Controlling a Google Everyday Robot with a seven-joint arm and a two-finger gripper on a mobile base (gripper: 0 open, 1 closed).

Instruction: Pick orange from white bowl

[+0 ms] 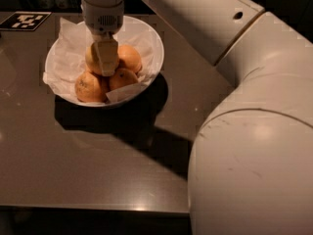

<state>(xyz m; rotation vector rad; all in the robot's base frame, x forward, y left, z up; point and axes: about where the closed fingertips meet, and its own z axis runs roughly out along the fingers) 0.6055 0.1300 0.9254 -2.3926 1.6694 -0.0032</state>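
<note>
The white bowl (pixel 151 58), lined with crumpled white paper (pixel 66 58), stands at the back left of the dark table (pixel 98 165). It holds several round orange fruits in a pile. The orange (pixel 91 58) lies at the back left of the pile, half hidden by my gripper. Smaller fruits lie at the front left (pixel 90 87), front right (pixel 123 78) and back right (pixel 131 58). My gripper (pixel 108 68) hangs straight down into the bowl, right against the orange and above the middle of the pile.
My white arm (pixel 244 131) fills the right side of the view and casts a shadow in front of the bowl. A black-and-white marker tag (pixel 24 20) lies at the back left corner. The table's front edge runs along the bottom.
</note>
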